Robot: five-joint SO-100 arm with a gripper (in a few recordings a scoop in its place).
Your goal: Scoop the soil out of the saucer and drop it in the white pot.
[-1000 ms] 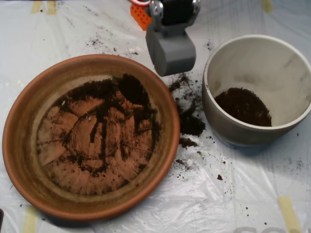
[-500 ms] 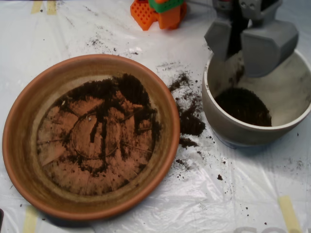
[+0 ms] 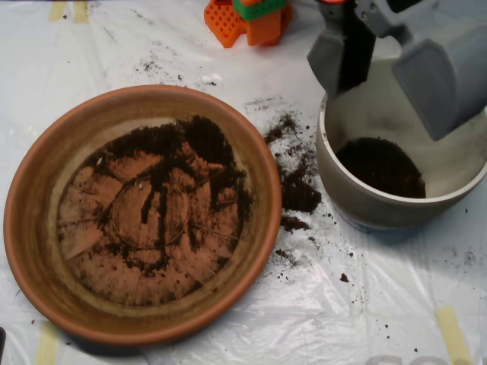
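End effector (image 3: 388,65): halves spread wide over white pot (image 3: 358,194). Soil (image 3: 380,166): mound in pot; thin remainder in saucer (image 3: 38,190).

- A robot lab or hobby workbench
- bench (image 3: 228,327) wrapped in white plastic sheeting, taped down with yellowish tape strips (image 3: 452,334)
- orange and green 3D-printed parts (image 3: 247,19) at the back

No readable text, label, brand, number or sign anywhere.
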